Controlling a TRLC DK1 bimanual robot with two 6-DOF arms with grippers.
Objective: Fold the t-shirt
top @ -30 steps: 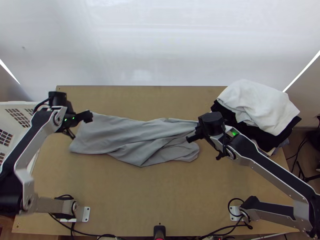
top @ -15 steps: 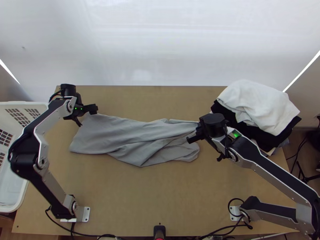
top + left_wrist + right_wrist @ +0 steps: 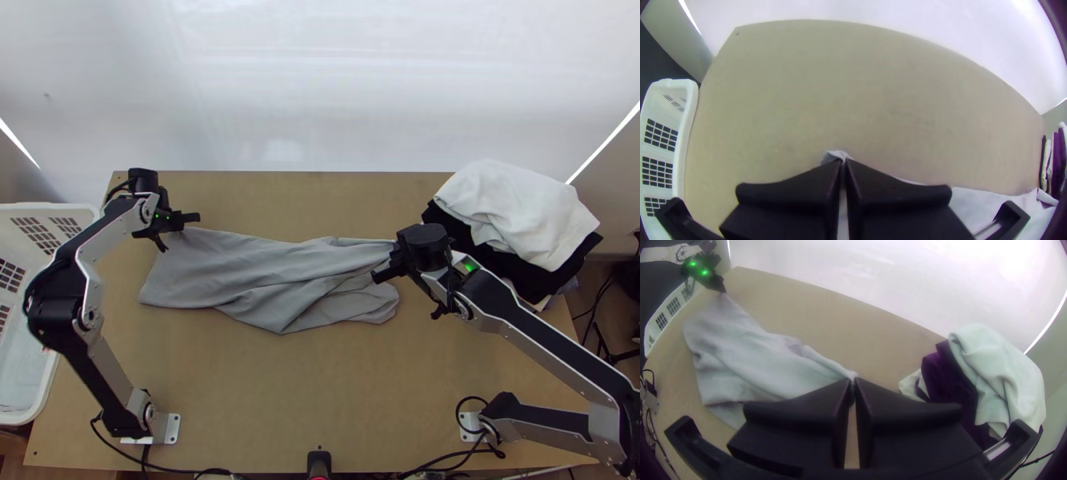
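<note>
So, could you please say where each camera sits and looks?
Top view: high over table's near edge, looking down; left arm and right arm show.
Left wrist view: on that wrist, past own fingers to table and basket.
Right wrist view: on that wrist, past own fingers to clothes pile.
Both wrist views share the shirt.

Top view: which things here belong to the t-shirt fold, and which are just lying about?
For the job:
- grey t-shirt, loosely bunched
- left gripper, pinching its far-left corner
- right gripper, pinching its right end

Lying about:
- white laundry basket
- white cloth atop black cloth
</note>
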